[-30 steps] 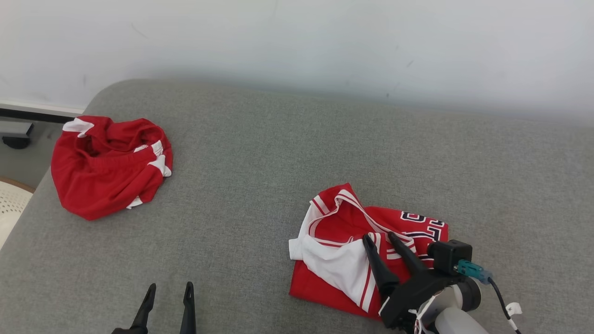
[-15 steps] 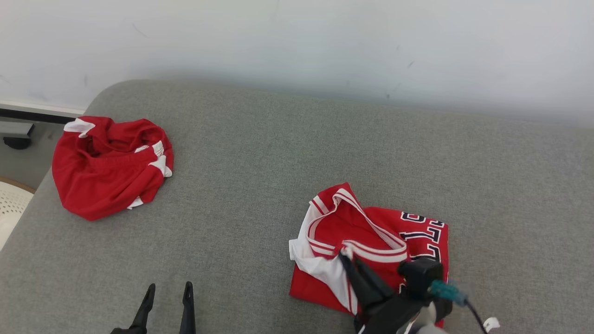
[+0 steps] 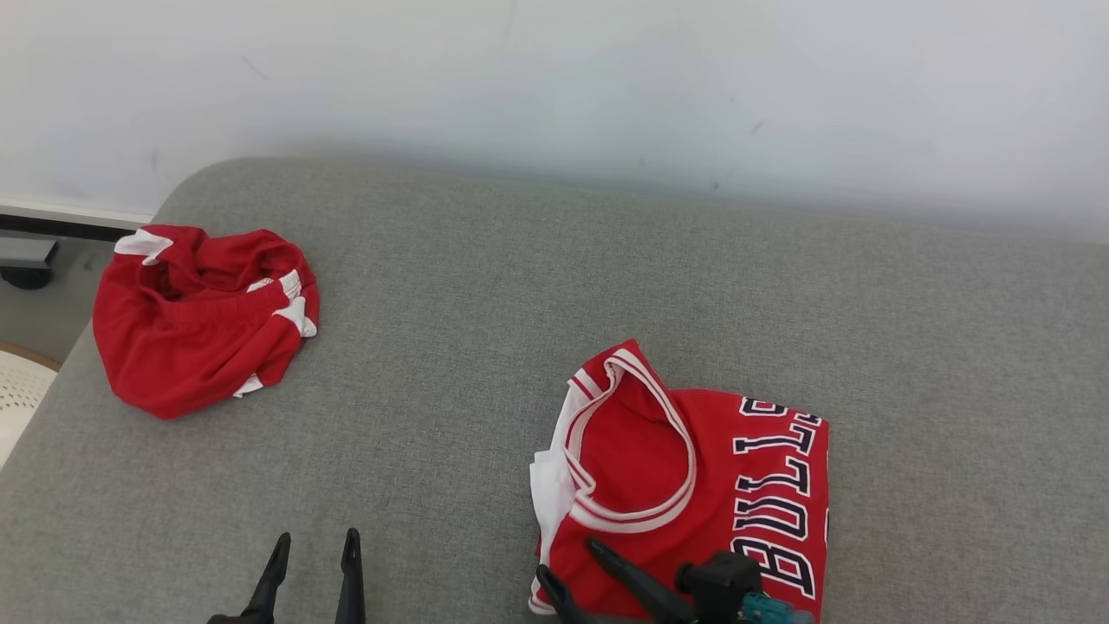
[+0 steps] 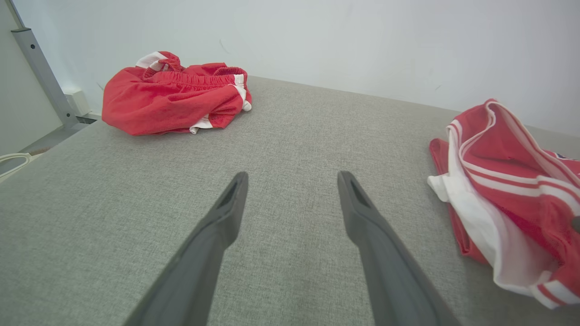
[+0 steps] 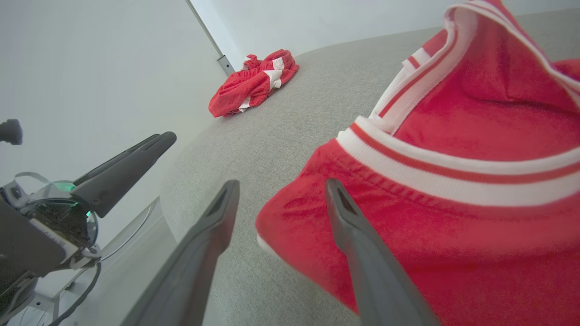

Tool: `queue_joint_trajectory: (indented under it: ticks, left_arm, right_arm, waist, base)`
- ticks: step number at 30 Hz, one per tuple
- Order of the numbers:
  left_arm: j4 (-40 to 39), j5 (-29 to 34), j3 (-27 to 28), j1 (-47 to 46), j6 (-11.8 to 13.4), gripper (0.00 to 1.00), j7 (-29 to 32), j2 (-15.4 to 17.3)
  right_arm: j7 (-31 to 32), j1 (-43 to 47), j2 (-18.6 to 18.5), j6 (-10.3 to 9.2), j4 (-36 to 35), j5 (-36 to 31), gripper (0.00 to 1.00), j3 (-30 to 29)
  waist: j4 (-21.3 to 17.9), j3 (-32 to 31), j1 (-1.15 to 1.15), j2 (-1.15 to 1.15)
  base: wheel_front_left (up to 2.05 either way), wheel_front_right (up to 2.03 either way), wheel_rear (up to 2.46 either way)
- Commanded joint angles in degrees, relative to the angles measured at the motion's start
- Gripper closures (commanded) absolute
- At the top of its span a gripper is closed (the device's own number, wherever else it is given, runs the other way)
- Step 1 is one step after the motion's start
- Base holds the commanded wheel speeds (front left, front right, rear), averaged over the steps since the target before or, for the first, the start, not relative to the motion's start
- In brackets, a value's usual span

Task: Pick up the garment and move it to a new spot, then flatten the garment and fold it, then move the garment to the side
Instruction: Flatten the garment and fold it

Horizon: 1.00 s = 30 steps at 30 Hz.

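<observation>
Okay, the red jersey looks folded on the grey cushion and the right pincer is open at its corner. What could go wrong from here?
1. The right pincer stands open around the near corner of the jersey. Closing there may catch only the top layer, so the fold could open when it is moved.
2. The striped neckline stands up rather than lying flat, so it may snag or roll during a slide.
</observation>
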Motion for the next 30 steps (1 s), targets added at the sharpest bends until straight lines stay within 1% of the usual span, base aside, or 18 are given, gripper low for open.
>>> queue_joint_trajectory:
  ticks: [1,4,7,8,11,13,18,20,21,23,24,25,26,27,30]
  left_arm:
    - [-0.03,-0.35,0.29,0.00,-0.02,0.00,-0.15,0.04]
    - [-0.16,-0.35,0.52,0.41,-0.07,0.00,-0.15,0.03]
    - [-0.31,-0.43,0.66,0.56,-0.12,0.00,-0.15,0.03]
    - [-0.31,-0.43,0.66,0.56,-0.12,0.00,-0.15,0.03]
    - [-0.46,-0.34,0.77,0.52,-0.13,0.00,-0.15,0.03]
    - [-0.63,-0.17,0.77,0.52,-0.11,0.00,-0.15,0.04]
    - [-1.13,0.38,0.70,0.66,0.14,0.00,-0.15,0.04]
    - [-1.19,0.44,0.68,0.79,0.20,0.00,-0.15,0.04]
    - [-1.20,0.45,0.65,0.85,0.20,0.00,-0.15,0.03]
    - [-1.18,0.45,0.59,0.99,0.23,0.00,-0.15,0.03]
    - [-1.16,0.46,0.53,1.03,0.24,0.00,-0.15,0.04]
    - [-1.14,0.49,0.48,1.05,0.23,0.00,-0.15,0.03]
    - [-1.10,0.51,0.41,1.03,0.23,0.00,-0.15,0.03]
    - [-1.04,0.49,0.36,0.96,0.20,0.00,-0.15,0.03]
    - [-0.93,0.60,0.34,0.64,0.09,0.00,-0.15,0.03]
  right_arm:
    - [-0.27,-0.49,-0.72,-0.09,-0.59,0.58,0.00,0.42]
    - [-0.30,-0.52,-1.22,-0.09,-2.85,0.79,0.00,-0.99]
    - [-0.31,0.47,-1.96,-0.09,-5.40,0.00,0.00,-4.18]
    - [-0.31,0.47,-1.96,-0.09,-5.40,0.00,0.00,-4.18]
    - [-0.31,1.99,-2.53,-0.09,-7.20,-1.30,0.00,-8.87]
    - [-0.33,2.77,-2.53,-0.09,-7.97,-2.34,0.00,-13.07]
    - [-0.24,6.00,-1.90,-0.09,-8.81,-7.90,0.00,-24.16]
    - [-0.25,7.28,-1.39,-0.09,-8.87,-9.89,0.13,-27.31]
    - [-0.24,7.58,-1.16,-0.09,-8.75,-10.71,0.16,-28.31]
    - [-0.25,8.19,-0.75,-0.09,-8.54,-12.27,0.15,-29.80]
    - [-0.25,8.33,-0.54,-0.09,-8.40,-12.70,0.38,-30.19]
    - [-0.24,8.35,-0.36,-0.09,-8.20,-13.07,0.54,-30.52]
    - [-0.25,8.35,-0.22,-0.09,-7.80,-13.54,0.75,-31.08]
    - [-0.25,8.21,-0.02,-0.09,-7.37,-13.97,1.00,-31.72]
    - [-0.25,7.16,1.11,-0.09,-5.09,-15.26,1.00,-33.62]
  waist:
    - [-0.14,-0.20,0.00,0.00]
    - [-0.44,-0.41,0.00,0.00]
    - [-0.72,-0.49,0.00,0.00]
    - [-0.72,-0.49,0.00,0.00]
    - [-0.94,-0.49,0.00,0.00]
    - [-1.05,-0.52,0.00,0.00]
    - [-1.20,-0.51,0.00,0.00]
    - [-1.24,-0.51,0.00,0.00]
    - [-1.23,-0.50,0.00,0.00]
    - [-1.26,-0.51,0.00,0.00]
    - [-1.25,-0.50,0.00,0.00]
    - [-1.22,-0.48,0.00,0.00]
    - [-1.19,-0.46,0.00,0.00]
    - [-1.13,-0.42,0.00,0.00]
    - [-0.96,-0.31,0.00,0.00]
  base:
    - [0.00,0.00,0.00]
    - [0.00,0.00,0.00]
    - [0.00,0.00,0.00]
    - [0.00,0.00,0.00]
    - [0.00,0.00,0.00]
    - [0.00,0.00,0.00]
    - [0.00,0.00,0.00]
    - [0.00,0.00,0.00]
    - [0.00,0.00,0.00]
    - [0.00,0.00,0.00]
    - [0.00,0.00,0.00]
    - [0.00,0.00,0.00]
    - [0.00,0.00,0.00]
    - [0.00,0.00,0.00]
    - [0.00,0.00,0.00]
